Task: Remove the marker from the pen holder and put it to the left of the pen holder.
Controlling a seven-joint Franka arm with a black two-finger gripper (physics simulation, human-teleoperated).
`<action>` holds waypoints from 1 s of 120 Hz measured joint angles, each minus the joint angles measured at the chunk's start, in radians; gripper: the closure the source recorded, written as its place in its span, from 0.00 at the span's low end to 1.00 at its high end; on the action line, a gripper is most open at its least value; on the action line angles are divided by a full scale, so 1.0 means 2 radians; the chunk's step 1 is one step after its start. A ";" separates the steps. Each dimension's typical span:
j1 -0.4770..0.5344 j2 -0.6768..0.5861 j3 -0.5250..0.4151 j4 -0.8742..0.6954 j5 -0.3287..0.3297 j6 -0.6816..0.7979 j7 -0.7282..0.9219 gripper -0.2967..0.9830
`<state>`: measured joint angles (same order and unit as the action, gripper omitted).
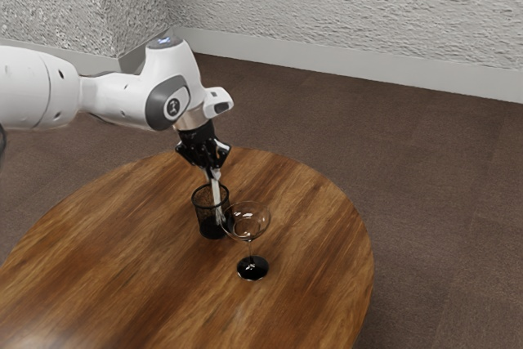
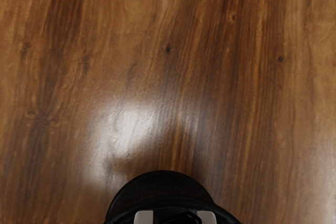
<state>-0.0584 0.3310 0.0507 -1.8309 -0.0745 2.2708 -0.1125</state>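
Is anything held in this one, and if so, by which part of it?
That cannot be told: the gripper is at the upper end of the marker in the pen holder, but any grip is unclear.

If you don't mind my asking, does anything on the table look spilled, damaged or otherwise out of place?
Nothing stands out: the pen holder and the glass both stand upright on the table, and the marker is in the holder, below the gripper.

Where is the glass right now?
The glass stands on the table, beside the pen holder, toward the exterior view's right and nearer the camera.
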 joint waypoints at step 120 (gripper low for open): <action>0.113 -0.170 0.100 -0.170 0.018 -0.080 -0.009 0.85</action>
<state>0.1674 -0.0097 0.2509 -2.1710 -0.0384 2.1115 -0.1314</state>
